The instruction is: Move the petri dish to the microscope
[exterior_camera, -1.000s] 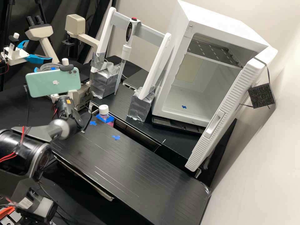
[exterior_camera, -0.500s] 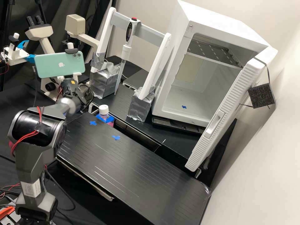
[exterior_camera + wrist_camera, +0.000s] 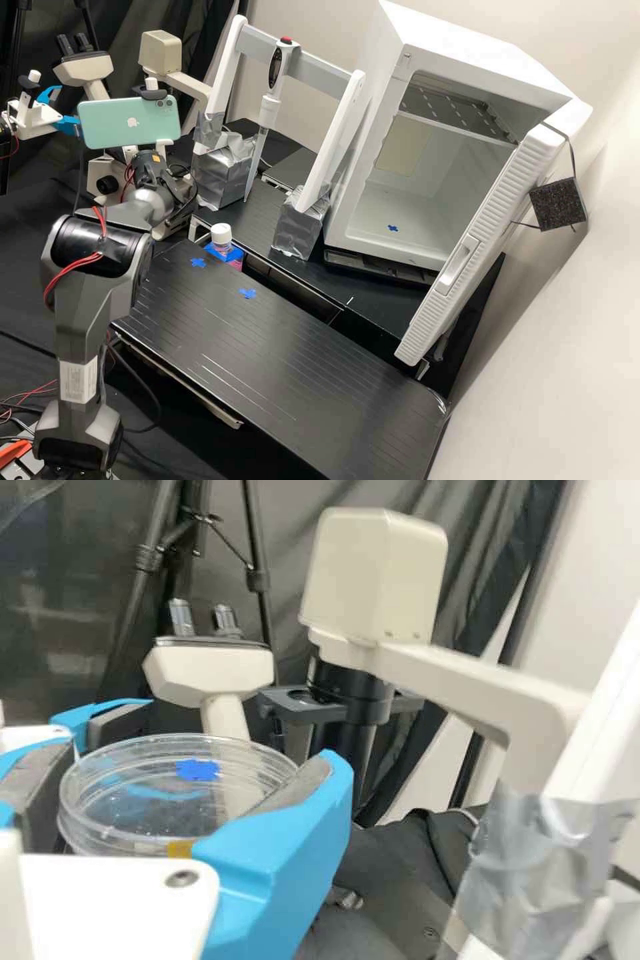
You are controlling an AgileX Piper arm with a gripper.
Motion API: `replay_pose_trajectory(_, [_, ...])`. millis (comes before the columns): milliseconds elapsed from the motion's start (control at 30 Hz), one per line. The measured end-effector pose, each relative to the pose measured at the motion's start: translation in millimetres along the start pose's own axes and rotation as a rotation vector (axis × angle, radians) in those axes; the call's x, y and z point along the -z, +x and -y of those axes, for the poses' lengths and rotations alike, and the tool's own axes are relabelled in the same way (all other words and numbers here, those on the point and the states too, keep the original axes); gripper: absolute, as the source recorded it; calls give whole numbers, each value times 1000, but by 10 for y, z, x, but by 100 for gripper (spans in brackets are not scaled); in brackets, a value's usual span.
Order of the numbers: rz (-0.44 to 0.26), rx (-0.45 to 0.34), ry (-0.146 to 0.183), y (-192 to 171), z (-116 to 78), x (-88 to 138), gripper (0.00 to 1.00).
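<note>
Dark curtains (image 3: pixel 127 17) and a pale wall (image 3: pixel 587 40) back a laboratory scene in which a cream microscope (image 3: pixel 83 68) stands at the far left of the high view. Close in front of its eyepieces and lamp housing, as seen in the wrist view, the robot's claw (image 3: pixel 200 760) is closed on a clear petri dish (image 3: pixel 130 822), its blue fingers at opposite sides of the round wall. The dish sits roughly level and bears a blue mark (image 3: pixel 198 770); whether it touches the microscope cannot be told. The grey arm (image 3: pixel 83 320) reaches toward the microscope, a mint-green phone (image 3: pixel 130 123) mounted near its wrist, while a second arm (image 3: pixel 30 120) shows at the microscope's left. To the right of the microscope, a pipette (image 3: pixel 270 100) hangs upright in a white stand (image 3: pixel 340 143) with silver-taped feet, and farther right a white cabinet (image 3: pixel 493 50) stands with its door ajar. Nearer the high camera than the microscope, a white-capped bottle (image 3: pixel 221 233) stands at the edge of the black worktop (image 3: pixel 300 373), near two blue tape crosses (image 3: pixel 247 293).
</note>
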Motion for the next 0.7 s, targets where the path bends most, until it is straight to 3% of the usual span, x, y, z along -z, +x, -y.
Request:
replay_pose_trajectory(233, [110,57,51,283,221,-266,0])
replay_pose_trajectory(700, [182,85,42,664,325,-456,0])
